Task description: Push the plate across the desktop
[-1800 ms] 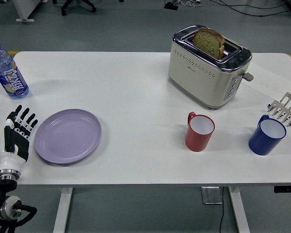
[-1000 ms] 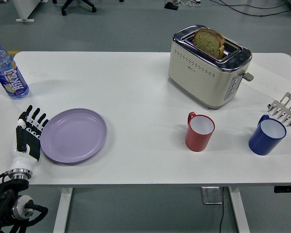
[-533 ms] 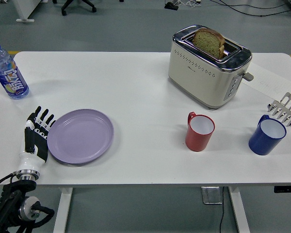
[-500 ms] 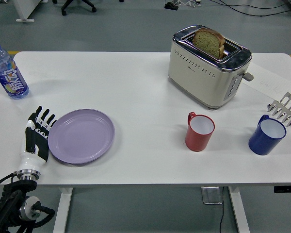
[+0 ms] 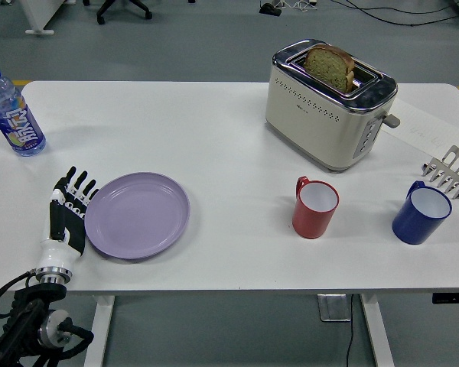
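A lilac plate (image 5: 138,215) lies flat on the white table (image 5: 214,145), left of centre near the front edge. My left hand (image 5: 68,210) stands on edge against the plate's left rim, fingers straight and spread, holding nothing. The black forearm drops below the table's front edge at the lower left. My right arm does not show.
A water bottle (image 5: 12,112) stands at the far left. A cream toaster (image 5: 329,103) with a slice of bread stands at the back right. A red mug (image 5: 314,206) and a blue mug (image 5: 421,213) stand to the right, with a metal rack (image 5: 450,172) behind the blue one.
My left hand has slid rightward along the table, and the plate has moved to the right with it, staying flat. Nothing else has moved.
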Controlling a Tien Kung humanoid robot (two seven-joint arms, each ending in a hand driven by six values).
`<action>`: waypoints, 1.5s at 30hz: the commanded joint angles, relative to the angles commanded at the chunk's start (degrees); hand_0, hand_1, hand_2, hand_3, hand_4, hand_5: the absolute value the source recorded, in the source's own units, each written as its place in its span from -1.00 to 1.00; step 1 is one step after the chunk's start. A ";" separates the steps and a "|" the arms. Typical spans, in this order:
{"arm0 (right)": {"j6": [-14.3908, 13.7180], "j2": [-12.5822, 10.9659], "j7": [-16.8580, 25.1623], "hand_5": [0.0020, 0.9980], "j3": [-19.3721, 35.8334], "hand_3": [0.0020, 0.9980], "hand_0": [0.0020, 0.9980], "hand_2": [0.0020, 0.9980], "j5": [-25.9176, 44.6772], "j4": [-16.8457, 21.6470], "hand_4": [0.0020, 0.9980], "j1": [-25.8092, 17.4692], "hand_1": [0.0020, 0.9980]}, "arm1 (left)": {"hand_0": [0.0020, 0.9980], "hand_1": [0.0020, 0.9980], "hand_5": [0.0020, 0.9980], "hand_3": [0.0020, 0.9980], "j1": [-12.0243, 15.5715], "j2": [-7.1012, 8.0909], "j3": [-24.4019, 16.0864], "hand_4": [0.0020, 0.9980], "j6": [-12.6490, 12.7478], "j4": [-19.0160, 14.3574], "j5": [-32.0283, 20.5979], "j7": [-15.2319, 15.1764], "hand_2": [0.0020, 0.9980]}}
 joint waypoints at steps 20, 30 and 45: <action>0.06 0.03 -0.02 -0.37 0.10 0.22 0.27 0.32 -0.54 0.00 -0.67 0.59 0.13 | 0.77 0.83 1.00 0.98 -1.76 0.00 5.35 0.01 0.58 0.09 -1.56 -1.10 0.93; 0.03 -0.04 0.01 -0.37 0.13 0.22 0.27 0.32 -0.60 0.00 -0.67 0.77 0.13 | 0.77 0.83 1.00 0.98 -2.33 0.00 7.79 0.00 0.56 0.35 -2.29 -1.09 0.93; 0.08 -0.10 -0.04 -0.36 0.43 0.22 0.27 0.32 -1.13 0.00 -0.66 0.86 0.13 | 0.77 0.83 1.00 0.98 -2.98 0.00 11.98 0.00 0.76 0.42 -3.19 -1.70 0.93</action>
